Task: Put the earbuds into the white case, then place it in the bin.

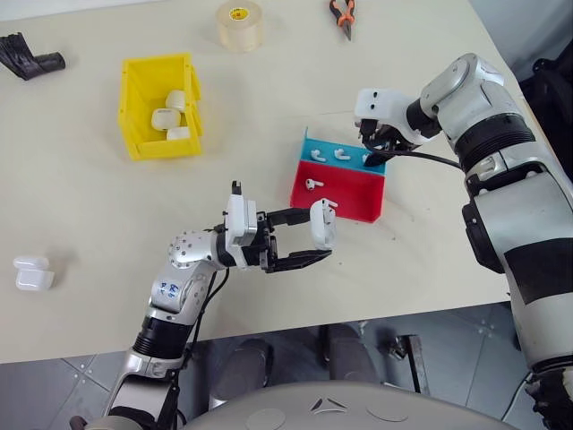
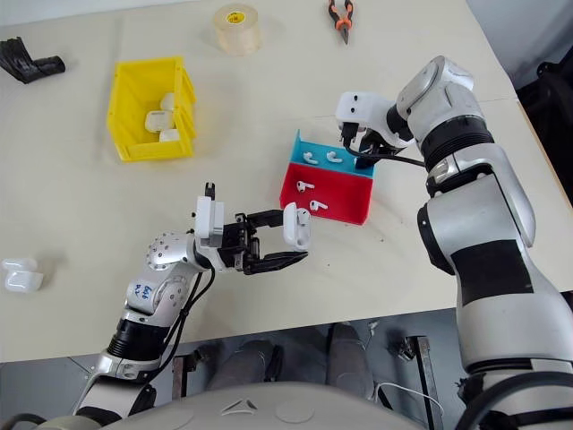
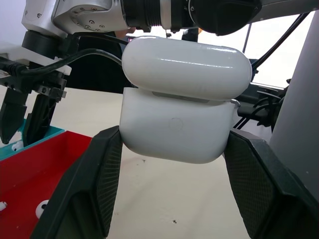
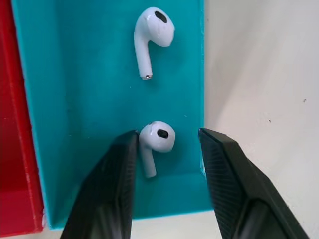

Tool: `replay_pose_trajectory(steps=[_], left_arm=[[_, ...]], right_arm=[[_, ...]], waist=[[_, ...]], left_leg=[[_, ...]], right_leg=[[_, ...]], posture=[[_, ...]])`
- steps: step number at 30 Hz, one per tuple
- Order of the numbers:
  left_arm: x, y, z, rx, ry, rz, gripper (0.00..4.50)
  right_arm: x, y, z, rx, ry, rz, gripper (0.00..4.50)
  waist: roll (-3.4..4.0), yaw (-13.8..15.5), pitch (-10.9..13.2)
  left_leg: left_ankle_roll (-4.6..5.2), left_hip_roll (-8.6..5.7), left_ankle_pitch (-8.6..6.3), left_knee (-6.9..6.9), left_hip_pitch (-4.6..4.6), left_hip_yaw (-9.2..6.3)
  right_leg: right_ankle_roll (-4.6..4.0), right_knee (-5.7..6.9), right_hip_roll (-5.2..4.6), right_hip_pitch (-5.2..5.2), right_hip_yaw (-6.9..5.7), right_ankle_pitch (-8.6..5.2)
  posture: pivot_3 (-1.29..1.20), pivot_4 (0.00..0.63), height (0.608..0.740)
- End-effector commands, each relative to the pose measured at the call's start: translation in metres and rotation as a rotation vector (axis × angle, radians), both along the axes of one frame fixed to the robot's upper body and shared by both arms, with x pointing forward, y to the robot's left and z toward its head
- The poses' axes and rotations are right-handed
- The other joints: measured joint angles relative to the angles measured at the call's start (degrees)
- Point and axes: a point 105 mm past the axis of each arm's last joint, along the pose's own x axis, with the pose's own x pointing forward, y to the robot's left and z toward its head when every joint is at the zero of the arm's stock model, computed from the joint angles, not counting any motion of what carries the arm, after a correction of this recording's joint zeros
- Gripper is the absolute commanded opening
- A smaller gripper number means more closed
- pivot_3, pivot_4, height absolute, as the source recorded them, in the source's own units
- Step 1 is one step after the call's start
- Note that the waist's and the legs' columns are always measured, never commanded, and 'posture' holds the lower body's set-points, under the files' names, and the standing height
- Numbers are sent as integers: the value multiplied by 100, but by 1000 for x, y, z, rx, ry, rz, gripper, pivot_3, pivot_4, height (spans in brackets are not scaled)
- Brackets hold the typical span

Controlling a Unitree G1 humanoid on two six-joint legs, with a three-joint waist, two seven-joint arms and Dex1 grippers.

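On the beige table (image 1: pixel 89 206), the left gripper (image 1: pixel 313 240) clamped a white case (image 1: pixel 322 223), while the right gripper (image 4: pixel 167 149) stood apart around an earbud (image 4: pixel 155 139) in the blue tray section (image 4: pixel 75 99).

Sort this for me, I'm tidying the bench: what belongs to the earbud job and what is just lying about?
Job:
- white case in the left tool
- earbuds in the red and blue tray
- yellow bin

Lying about:
- tape roll
- pliers
- black object
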Motion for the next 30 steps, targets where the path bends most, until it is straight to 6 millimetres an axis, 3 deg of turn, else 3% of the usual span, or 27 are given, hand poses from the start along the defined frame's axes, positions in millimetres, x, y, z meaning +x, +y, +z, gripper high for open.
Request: replay_pose_trajectory(steps=[1,10,14,23,26,30], left_arm=[[-6,1,12,-35,-41,-11,2723],[-7,2,13,-35,-42,-7,2723],[-8,2,13,-36,-41,-6,2723],[-9,3,14,-36,-41,-12,2723],[-8,3,14,-36,-41,-15,2723],[-9,3,14,-35,-41,-20,2723]], right_arm=[[0,-1,-1,-8,5,-11,2196],[-2,1,-7,-15,26,-4,2196],[-2,2,-10,-18,29,4,1325],[-4,1,-11,-30,46,19,1325],[-4,2,-11,-22,44,21,730],[-2,7,-3,17,21,30,730]], waist=[[0,0,0],[3,-8,-2],[4,-20,-3],[5,-15,-4],[6,-15,-5],[6,-17,-5]], left_leg=[[0,-1,0,1,0,0],[0,0,0,3,1,0],[0,1,0,4,1,0],[0,0,0,8,1,0],[0,0,0,10,1,0],[0,0,0,11,2,-1]], right_leg=[[-1,1,0,0,0,0],[-3,2,-1,0,1,2],[-3,2,-1,0,3,2],[-5,5,-1,0,3,3],[-6,9,-1,0,4,3],[-11,12,-1,0,3,7]], posture=[[0,150,740],[0,150,740],[0,150,740],[0,150,740],[0,150,740],[0,150,740]])
